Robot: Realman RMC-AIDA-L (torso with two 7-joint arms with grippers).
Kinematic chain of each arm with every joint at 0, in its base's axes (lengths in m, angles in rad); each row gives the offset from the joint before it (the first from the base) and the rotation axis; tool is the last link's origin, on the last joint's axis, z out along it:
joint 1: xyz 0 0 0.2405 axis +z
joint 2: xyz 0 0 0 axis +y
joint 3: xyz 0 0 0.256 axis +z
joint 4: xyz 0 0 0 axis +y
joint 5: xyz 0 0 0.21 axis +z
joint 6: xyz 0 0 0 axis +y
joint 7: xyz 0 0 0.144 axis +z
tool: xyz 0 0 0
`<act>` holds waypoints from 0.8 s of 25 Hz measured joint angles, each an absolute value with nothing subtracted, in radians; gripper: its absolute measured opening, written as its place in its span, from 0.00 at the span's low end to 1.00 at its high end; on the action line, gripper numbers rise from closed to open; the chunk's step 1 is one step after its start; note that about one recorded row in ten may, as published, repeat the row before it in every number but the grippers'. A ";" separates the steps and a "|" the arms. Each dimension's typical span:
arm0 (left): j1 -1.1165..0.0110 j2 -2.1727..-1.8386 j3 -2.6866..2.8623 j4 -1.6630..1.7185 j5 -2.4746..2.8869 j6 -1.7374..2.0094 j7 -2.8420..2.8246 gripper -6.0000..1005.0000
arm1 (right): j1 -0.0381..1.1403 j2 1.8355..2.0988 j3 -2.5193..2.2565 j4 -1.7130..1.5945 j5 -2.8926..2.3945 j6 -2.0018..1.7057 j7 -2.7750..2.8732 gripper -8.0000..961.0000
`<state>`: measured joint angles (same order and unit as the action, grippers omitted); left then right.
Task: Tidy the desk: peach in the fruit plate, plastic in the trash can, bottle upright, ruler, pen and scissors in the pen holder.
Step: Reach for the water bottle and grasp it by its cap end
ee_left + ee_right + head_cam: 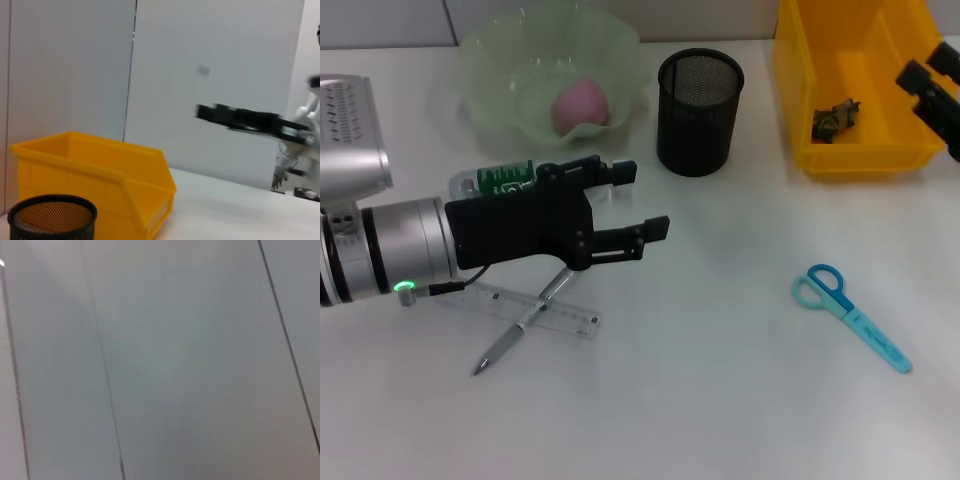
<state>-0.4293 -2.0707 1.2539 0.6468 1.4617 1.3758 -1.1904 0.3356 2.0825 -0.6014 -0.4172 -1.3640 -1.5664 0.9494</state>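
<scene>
Seemingly the bottle comes next: left end effector hovers released above it and must descend; right end effector unclear.

bright, even overhead light, soft shadows
right gripper smeared by motion blur at 3 o'clock; desk faintly glary, wall view featureless.

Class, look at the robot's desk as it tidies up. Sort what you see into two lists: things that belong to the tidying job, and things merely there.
Part of the job:
peach in the fruit plate
bottle lying behind the left gripper
ruler
pen
scissors
pen holder
trash can with plastic in it

Merely there:
right gripper, over the trash can
wall panels
</scene>
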 joint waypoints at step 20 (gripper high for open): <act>-0.471 -2.063 1.247 0.651 1.441 1.328 -1.257 0.76 | 0.286 2.079 -0.642 -0.282 -1.580 -1.712 0.845 0.66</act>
